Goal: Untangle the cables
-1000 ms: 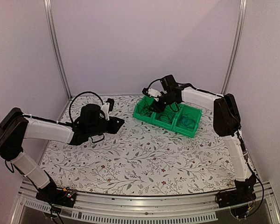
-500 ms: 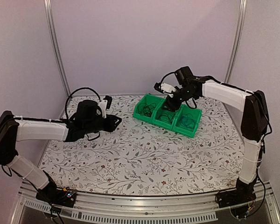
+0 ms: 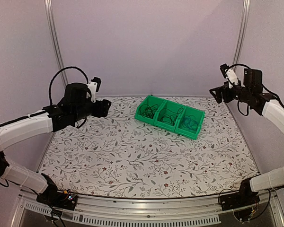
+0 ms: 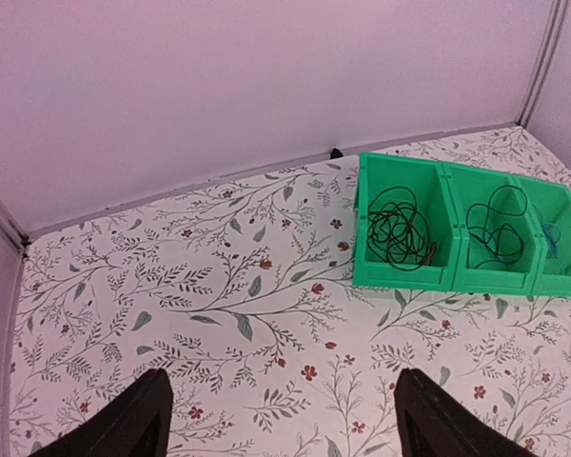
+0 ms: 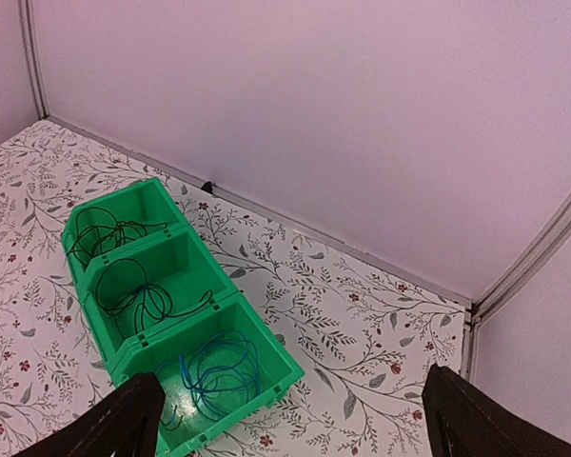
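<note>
The cables lie apart, one in each compartment of a green three-part bin. A black cable is in the left one, a dark cable in the middle, and a blue-teal cable in the right. My left gripper hovers high at the table's far left, open and holding nothing. My right gripper hangs high at the far right, open and holding nothing. The left wrist view shows the black cable and the dark cable beyond my left gripper. The right wrist view shows the blue-teal cable beside my right gripper.
The bin stands at the back of the flower-patterned tablecloth, close to the rear wall. Metal frame posts rise at both back corners. Thick black hoses loop off the arms.
Both arms pulled up and away from the bin, the left toward the left wall and the right out to the far right. Both grippers opened wider.
</note>
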